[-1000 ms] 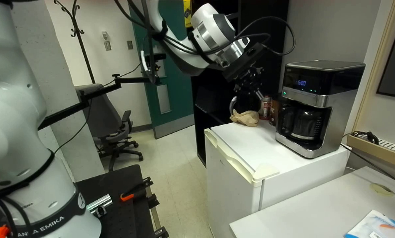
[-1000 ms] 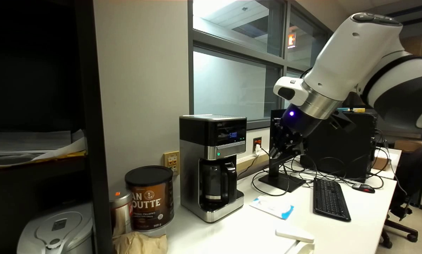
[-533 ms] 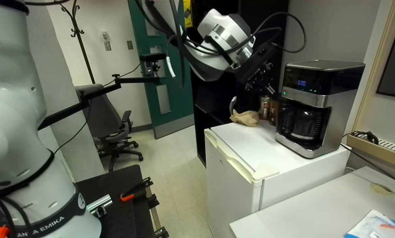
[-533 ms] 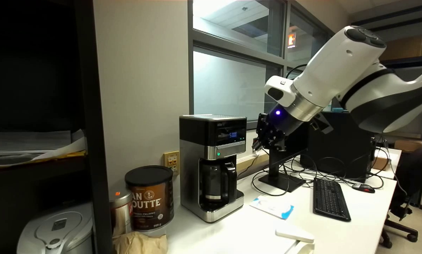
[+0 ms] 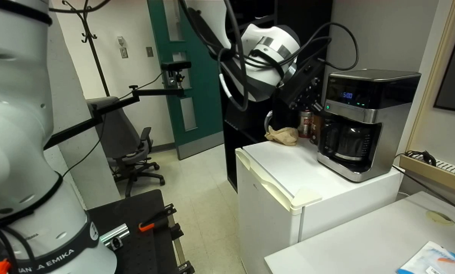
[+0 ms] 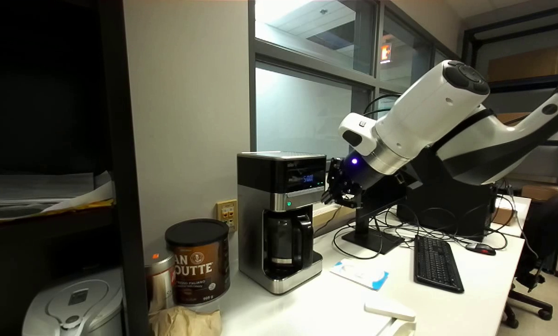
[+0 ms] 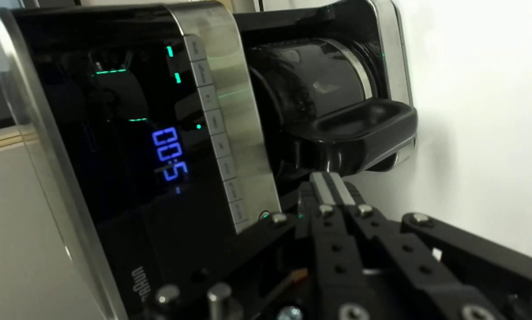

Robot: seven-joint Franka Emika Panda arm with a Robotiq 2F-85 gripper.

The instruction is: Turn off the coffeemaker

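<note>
The coffeemaker (image 5: 400,121) stands upright on the white mini fridge (image 5: 267,224); it also shows in an exterior view (image 6: 251,228) and sideways in the wrist view (image 7: 128,186). Its display reads 5:00 in blue. A green-lit round button (image 5: 327,107) sits at one end of its silver band; it also shows in an exterior view (image 6: 289,203) and partly behind a gripper link in the wrist view (image 7: 264,215). The dark glass carafe (image 7: 328,80) is in place. My gripper (image 7: 332,189) is shut and empty, its fingertips near the button end of the machine's front. Contact cannot be told.
A brown coffee can (image 6: 199,268), a silver-and-red can (image 5: 306,123) and a crumpled paper bag (image 5: 282,136) stand beside the coffeemaker. A dark shelf (image 6: 115,163) rises behind them. A white desk (image 5: 357,243) adjoins the fridge. A monitor (image 6: 362,219) is near the arm.
My gripper has moved toward the coffeemaker's front and somewhat lower, so its fingertips are now close to the button end. The coffeemaker has not moved; its green light and display stay lit.
</note>
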